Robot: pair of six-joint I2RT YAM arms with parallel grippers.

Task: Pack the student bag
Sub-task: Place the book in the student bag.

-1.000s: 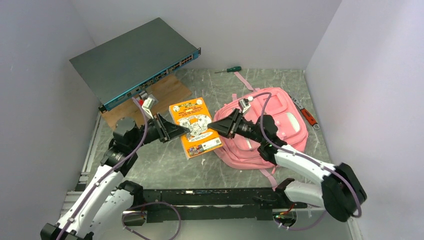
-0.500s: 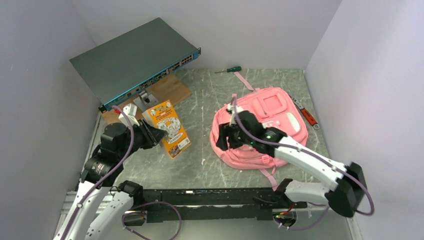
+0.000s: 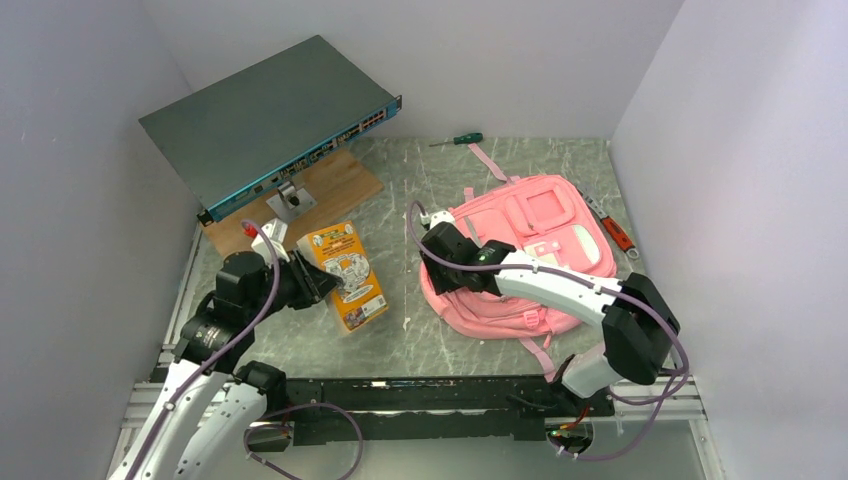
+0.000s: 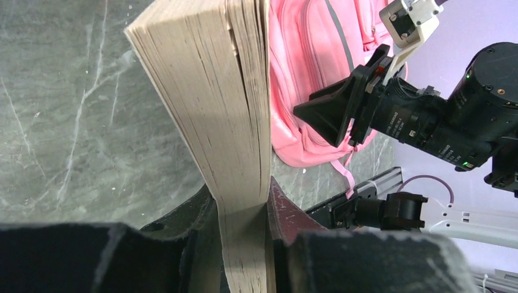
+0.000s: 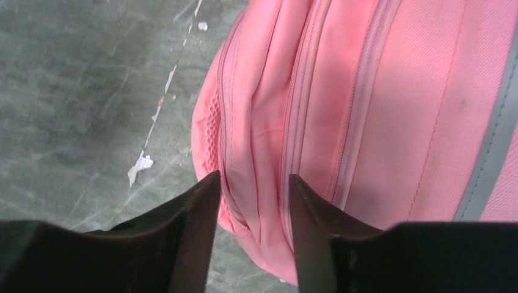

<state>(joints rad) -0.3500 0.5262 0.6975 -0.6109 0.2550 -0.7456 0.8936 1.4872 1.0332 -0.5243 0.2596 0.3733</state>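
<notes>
The student bag is a pink backpack lying flat on the marble table at centre right. It also shows in the right wrist view and the left wrist view. My left gripper is shut on an orange book and holds it left of the bag. In the left wrist view the book's page edges rise from between the jaws of my left gripper. My right gripper points down at the bag's left edge. It is open, its fingers astride a zipped fold of pink fabric.
A grey network switch leans at the back left over a wooden board with a metal bracket. A green screwdriver lies at the back. A red-handled tool lies right of the bag. A white scrap lies on the table.
A second ago both grippers were at the book. My right gripper has left it and moved down to the bag's left edge. My left gripper has carried the book left and nearer.
</notes>
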